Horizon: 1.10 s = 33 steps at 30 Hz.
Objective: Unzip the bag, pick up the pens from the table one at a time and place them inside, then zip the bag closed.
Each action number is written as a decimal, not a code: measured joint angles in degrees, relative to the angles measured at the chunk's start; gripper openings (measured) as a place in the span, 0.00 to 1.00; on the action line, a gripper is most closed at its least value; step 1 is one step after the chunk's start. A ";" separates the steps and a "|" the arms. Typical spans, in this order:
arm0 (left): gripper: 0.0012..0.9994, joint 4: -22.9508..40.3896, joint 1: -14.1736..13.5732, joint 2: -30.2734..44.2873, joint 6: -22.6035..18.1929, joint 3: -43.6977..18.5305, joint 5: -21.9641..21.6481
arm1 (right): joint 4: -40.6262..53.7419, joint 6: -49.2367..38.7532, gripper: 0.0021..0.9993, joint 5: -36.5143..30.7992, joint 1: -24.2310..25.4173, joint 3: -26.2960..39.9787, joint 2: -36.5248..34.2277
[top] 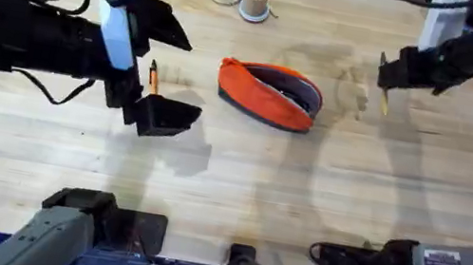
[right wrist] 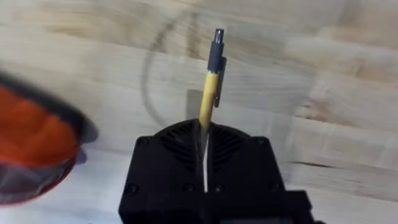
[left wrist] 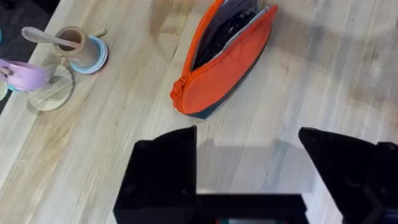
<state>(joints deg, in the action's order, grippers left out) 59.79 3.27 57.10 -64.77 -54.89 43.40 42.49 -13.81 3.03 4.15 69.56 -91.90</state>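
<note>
Right pincer, upper right overhead, grips a yellow pen; next, carry it to the unzipped orange pouch at centre. Left pincer gapes wide.

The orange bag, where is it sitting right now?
The bag lies open near the middle of the table in the overhead view, between the two arms, with the small cup behind it.

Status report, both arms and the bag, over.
Left pincer open, empty. Right pincer shut on yellow pen. Bag unzipped. Another pen on table.
</note>
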 joint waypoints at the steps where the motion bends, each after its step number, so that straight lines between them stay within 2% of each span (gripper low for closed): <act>1: 0.99 0.00 0.00 0.00 0.00 0.00 0.00 | 0.35 -0.63 0.03 0.02 -0.58 0.00 1.50; 9: 0.99 0.00 0.00 0.00 0.00 0.00 0.00 | 3.69 -9.36 0.03 1.32 -9.34 0.00 13.15; 14: 1.00 0.00 0.00 0.00 0.00 0.00 0.00 | 6.10 -16.71 0.03 1.97 -15.78 0.00 16.85; 25: 0.99 0.00 -0.01 0.00 0.00 0.00 0.02 | 7.18 -25.72 0.03 2.23 -27.81 0.00 17.24; 33: 0.99 0.00 0.00 0.00 0.00 0.00 0.02 | 6.79 -28.16 0.03 2.38 -31.16 0.00 12.16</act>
<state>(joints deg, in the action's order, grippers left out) 59.79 3.27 57.10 -64.77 -54.89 43.42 49.28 -41.97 5.41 -27.00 69.56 -79.74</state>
